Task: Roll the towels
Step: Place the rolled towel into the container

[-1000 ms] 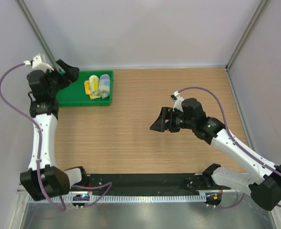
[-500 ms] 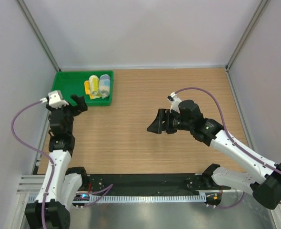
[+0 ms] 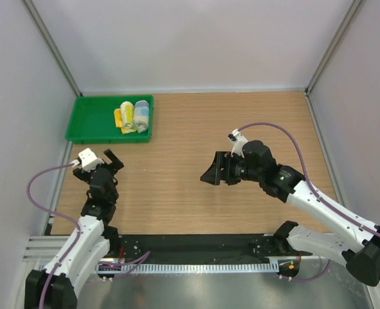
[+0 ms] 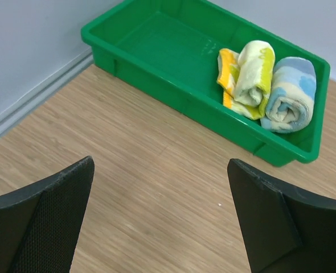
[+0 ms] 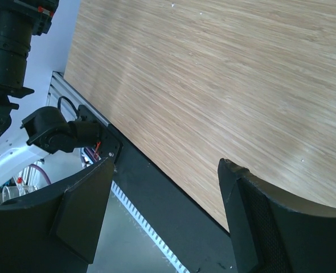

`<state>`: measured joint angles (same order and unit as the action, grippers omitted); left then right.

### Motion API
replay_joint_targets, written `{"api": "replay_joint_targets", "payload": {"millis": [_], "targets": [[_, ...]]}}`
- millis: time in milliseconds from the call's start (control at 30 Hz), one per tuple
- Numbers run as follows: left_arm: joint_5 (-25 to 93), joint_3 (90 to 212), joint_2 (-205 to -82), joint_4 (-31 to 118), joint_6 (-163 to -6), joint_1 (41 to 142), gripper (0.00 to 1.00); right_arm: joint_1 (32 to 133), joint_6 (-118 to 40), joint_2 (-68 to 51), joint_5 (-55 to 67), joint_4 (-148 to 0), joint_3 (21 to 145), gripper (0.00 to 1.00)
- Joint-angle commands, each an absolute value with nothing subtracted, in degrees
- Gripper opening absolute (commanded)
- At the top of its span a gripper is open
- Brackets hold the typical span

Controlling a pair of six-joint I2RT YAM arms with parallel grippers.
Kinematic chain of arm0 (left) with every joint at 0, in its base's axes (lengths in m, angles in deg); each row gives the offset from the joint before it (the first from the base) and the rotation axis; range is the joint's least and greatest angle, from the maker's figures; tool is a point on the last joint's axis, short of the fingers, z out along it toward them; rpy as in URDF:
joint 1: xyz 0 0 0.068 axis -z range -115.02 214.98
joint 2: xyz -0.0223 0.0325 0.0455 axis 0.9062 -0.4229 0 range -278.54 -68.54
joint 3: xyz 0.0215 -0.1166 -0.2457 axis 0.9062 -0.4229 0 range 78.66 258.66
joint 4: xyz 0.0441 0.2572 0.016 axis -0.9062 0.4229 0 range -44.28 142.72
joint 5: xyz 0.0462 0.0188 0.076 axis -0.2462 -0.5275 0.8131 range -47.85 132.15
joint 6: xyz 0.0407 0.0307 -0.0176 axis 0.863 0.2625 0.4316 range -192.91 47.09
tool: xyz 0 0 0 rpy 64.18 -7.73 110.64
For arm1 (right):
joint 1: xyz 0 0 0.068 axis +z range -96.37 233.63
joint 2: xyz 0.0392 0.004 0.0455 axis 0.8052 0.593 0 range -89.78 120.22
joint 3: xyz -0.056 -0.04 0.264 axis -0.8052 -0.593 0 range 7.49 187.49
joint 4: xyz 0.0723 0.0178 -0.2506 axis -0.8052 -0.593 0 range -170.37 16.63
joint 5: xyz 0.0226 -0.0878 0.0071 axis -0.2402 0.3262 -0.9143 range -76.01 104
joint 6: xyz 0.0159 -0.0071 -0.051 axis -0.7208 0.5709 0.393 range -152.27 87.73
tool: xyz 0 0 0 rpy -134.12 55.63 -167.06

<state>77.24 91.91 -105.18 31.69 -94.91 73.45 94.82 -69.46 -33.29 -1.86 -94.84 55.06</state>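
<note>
Two towels lie rolled side by side in the right end of the green tray (image 3: 90,121) at the back left. One roll is yellow-green and white with an orange edge (image 3: 125,117) (image 4: 245,75); the other is light blue and white (image 3: 140,116) (image 4: 289,94). My left gripper (image 3: 109,160) (image 4: 159,213) hangs open over bare wood, well in front of the tray, with nothing between its fingers. My right gripper (image 3: 212,168) (image 5: 165,207) is open and empty above the middle of the table, pointing left toward the near edge.
The green tray (image 4: 156,42) sits in the back left corner against the wall. White walls with metal posts close in the table on three sides. A black rail (image 3: 196,244) (image 5: 156,193) and the arm bases run along the near edge.
My left arm has pulled back from the tray toward the near left, its gripper now lower but still well above the wood. The right gripper has barely shifted. The rolled towels have not moved.
</note>
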Motion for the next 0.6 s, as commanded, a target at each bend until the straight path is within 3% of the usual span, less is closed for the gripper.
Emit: {"api": "replay_joint_targets", "payload": {"millis": [0, 133, 367, 567], "targets": [[91.8, 89.8, -111.8, 13.8, -86.1, 80.1, 1.00, 95.2, -69.4, -34.8, -0.2, -93.7, 54.6, 0.81], [94.0, 87.6, -122.7, 0.4, -78.0, 81.9, 1.00, 95.2, -67.9, -35.8, 2.1, -95.8, 54.9, 0.81], [85.9, 85.7, -137.0, -16.3, -70.7, 81.9, 1.00, 95.2, -66.5, -34.3, 3.3, -97.0, 55.6, 0.81], [79.4, 88.7, -144.2, -20.0, -66.7, 80.5, 1.00, 95.2, -65.9, -30.7, 3.1, -96.0, 57.0, 0.81]]}}
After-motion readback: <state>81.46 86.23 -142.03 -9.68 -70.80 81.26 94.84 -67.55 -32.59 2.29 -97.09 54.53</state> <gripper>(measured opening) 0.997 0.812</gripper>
